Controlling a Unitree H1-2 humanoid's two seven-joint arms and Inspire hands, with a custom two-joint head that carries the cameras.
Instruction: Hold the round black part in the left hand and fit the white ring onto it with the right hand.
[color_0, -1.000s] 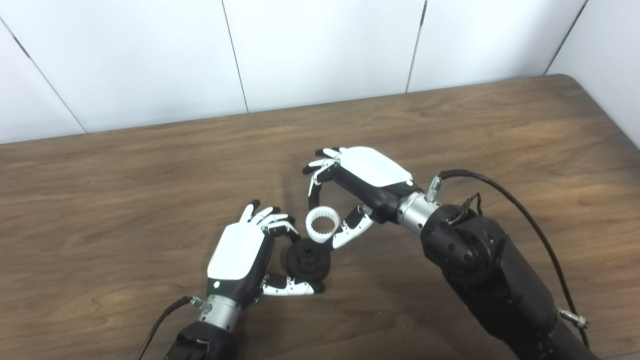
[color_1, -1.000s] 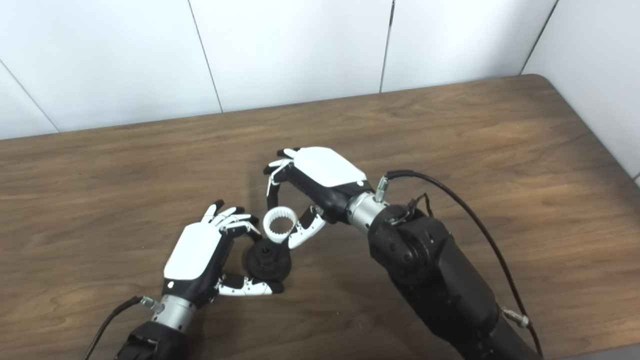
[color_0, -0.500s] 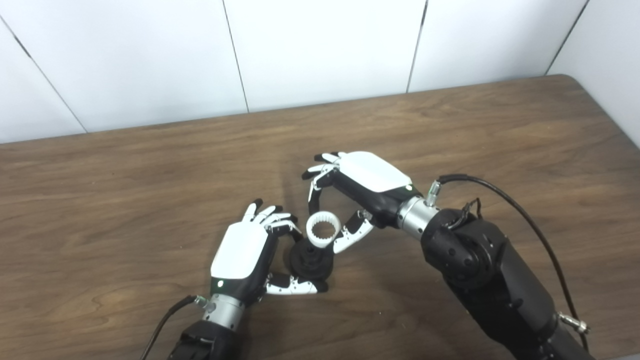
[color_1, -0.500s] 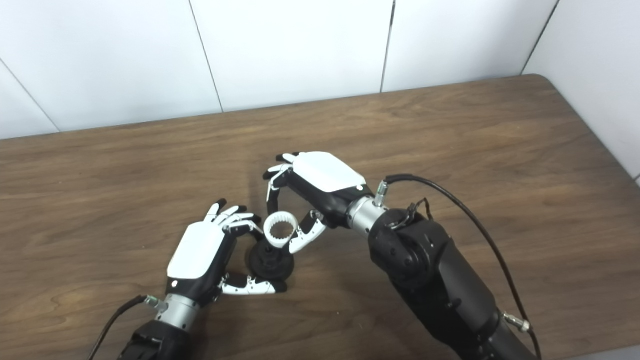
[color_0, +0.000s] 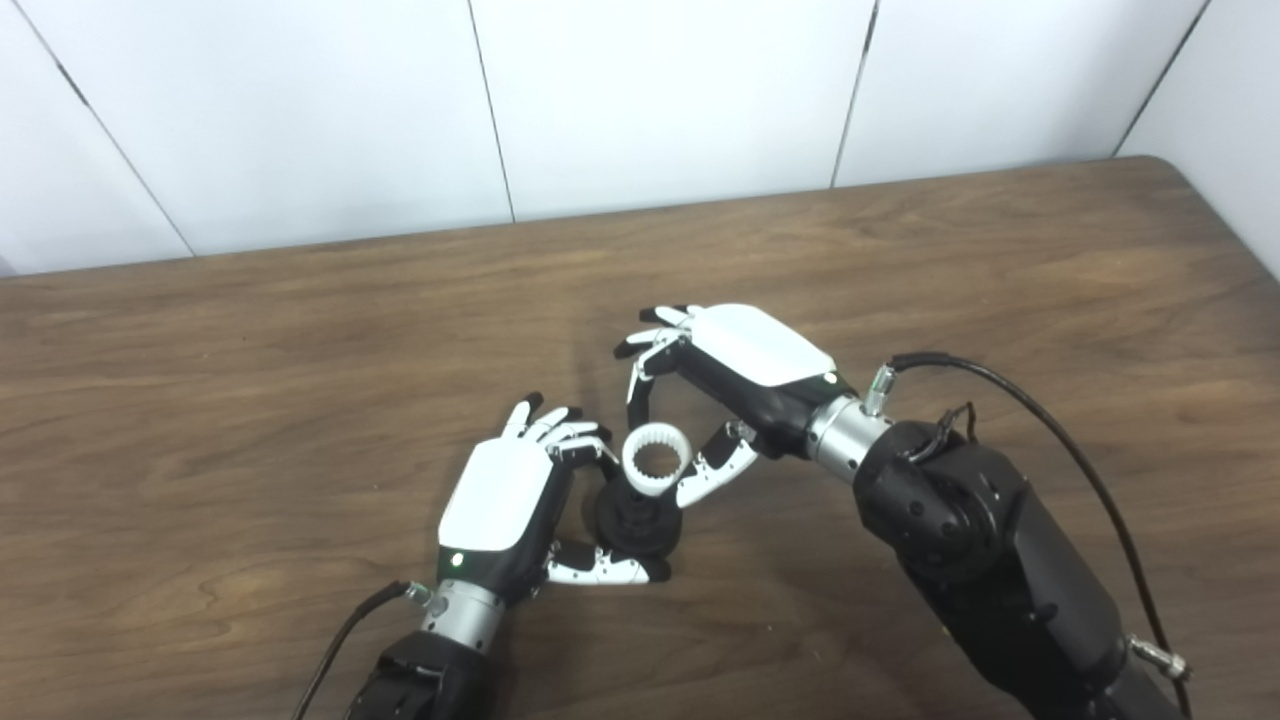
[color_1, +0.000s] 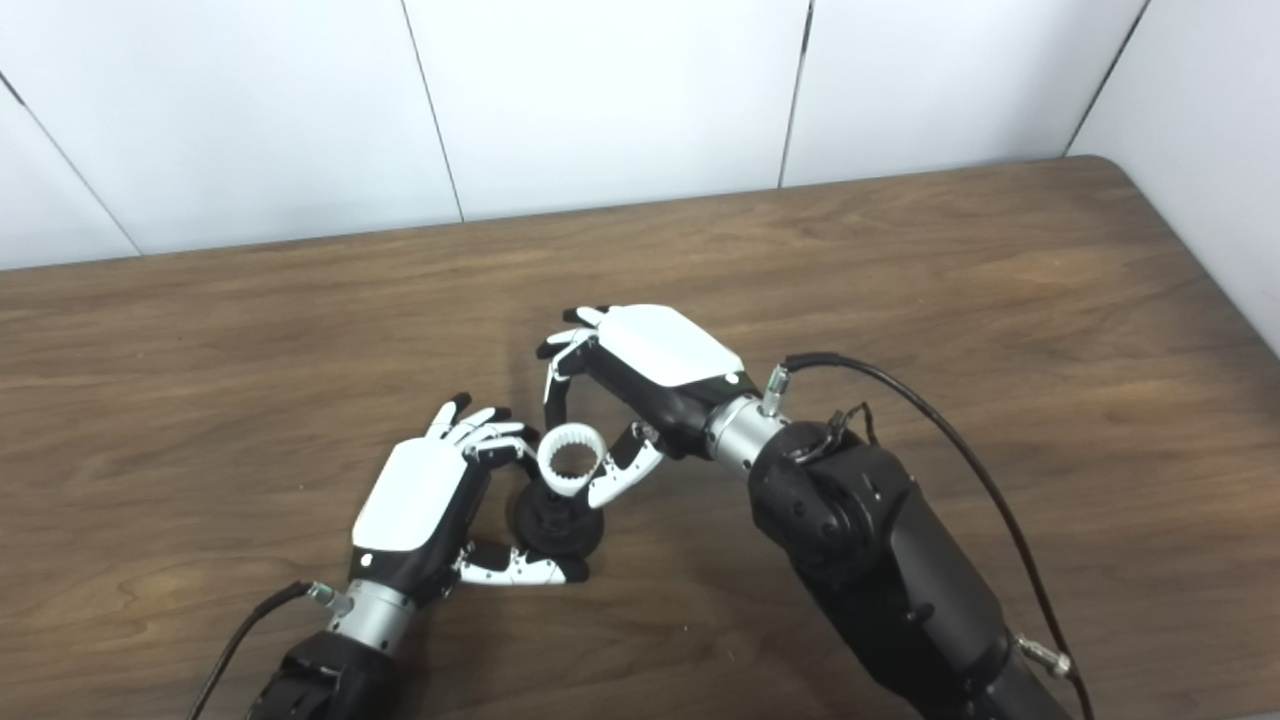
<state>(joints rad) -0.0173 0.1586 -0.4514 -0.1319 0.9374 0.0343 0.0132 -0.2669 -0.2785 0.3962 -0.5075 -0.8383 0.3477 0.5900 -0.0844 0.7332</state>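
Since a second ago, right robot hand (color_0: 740, 375), pinching white ring (color_0: 657, 460), has brought it down over round black part (color_0: 638, 522), clamped in left robot hand (color_0: 510, 510) mid-worktop. Ring apparently touching, not seated; alignment next.

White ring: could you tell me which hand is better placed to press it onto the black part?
Right. The right hand already pinches the ring just over the black part, which the left hand holds.
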